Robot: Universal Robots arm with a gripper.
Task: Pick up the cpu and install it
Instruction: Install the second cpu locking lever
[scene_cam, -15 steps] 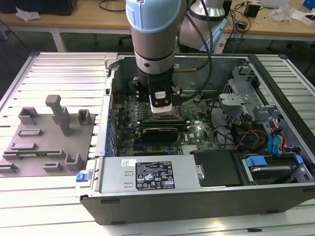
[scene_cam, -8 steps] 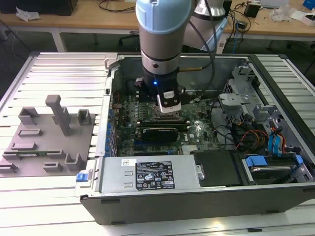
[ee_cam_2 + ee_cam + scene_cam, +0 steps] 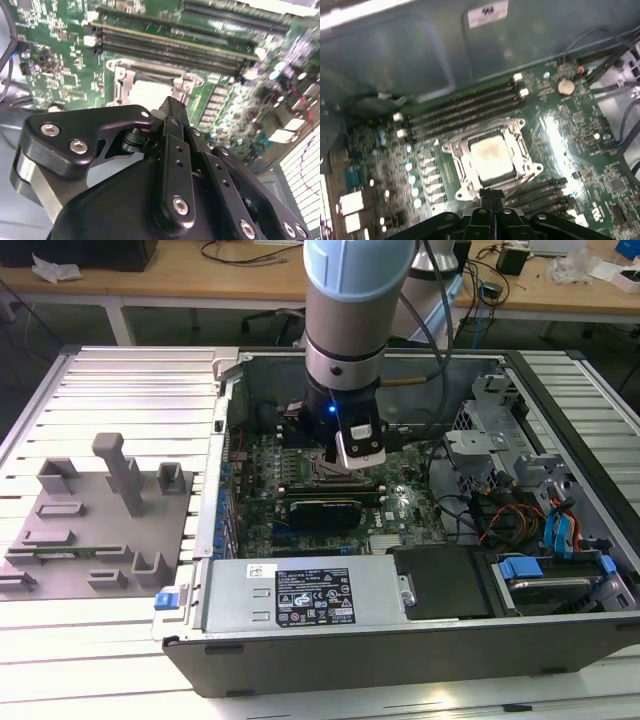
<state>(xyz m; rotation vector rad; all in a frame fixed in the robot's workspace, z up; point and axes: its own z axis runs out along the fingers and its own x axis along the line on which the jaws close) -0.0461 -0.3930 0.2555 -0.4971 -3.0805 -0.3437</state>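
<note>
The cpu point(image 3: 490, 156) is a pale square chip lying flat inside the metal socket frame point(image 3: 457, 150) on the green motherboard. In the second wrist view the cpu point(image 3: 147, 92) shows as a pale patch within the socket frame point(image 3: 120, 80), just beyond the fingertips. My gripper point(image 3: 492, 192) hovers a little above the socket's edge, its black fingers pressed together with nothing between them. In the second wrist view the gripper point(image 3: 172, 107) points down at the socket. In the exterior view the gripper point(image 3: 350, 465) hangs inside the open computer case over the board's middle.
Memory slots point(image 3: 465, 107) run along both sides of the socket. The case wall point(image 3: 230, 400) and a power supply point(image 3: 310, 600) hem in the board. A drive cage with cables point(image 3: 540, 530) fills the exterior view's right. A grey tray point(image 3: 100, 540) lies at its left.
</note>
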